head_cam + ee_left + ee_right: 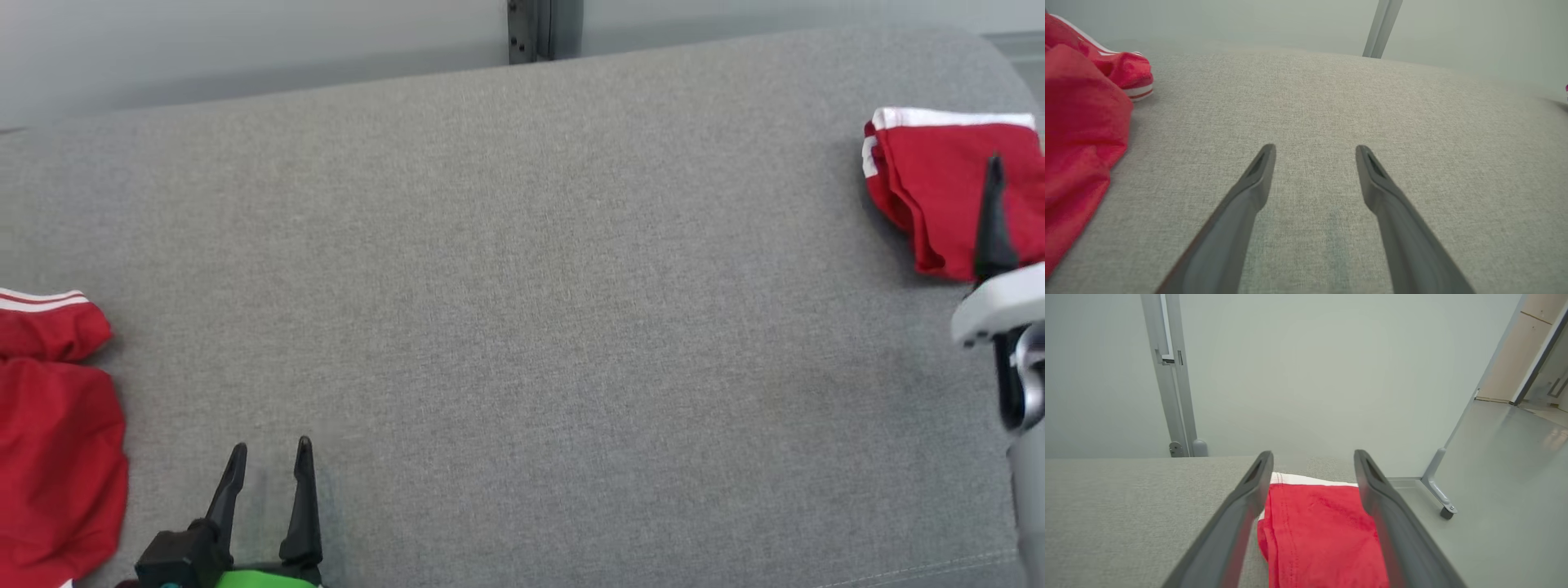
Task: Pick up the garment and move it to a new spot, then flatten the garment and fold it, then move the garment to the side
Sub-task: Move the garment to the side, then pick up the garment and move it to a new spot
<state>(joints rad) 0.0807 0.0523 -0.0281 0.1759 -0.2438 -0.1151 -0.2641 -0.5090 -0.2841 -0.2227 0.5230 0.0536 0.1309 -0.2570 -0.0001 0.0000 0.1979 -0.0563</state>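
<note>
Garment (939, 180) folded at upper right of frame, seemingly last step, set aside. Right gripper (1313, 457) jaws apart over it, left gripper (271, 445) jaws apart too. Next: lift away without catching it.

Inspection finds no legible text, label, brand, number or sign on the folded red garment (935, 184), the second red garment (57, 457) or the grey upholstered surface (522, 286).
</note>
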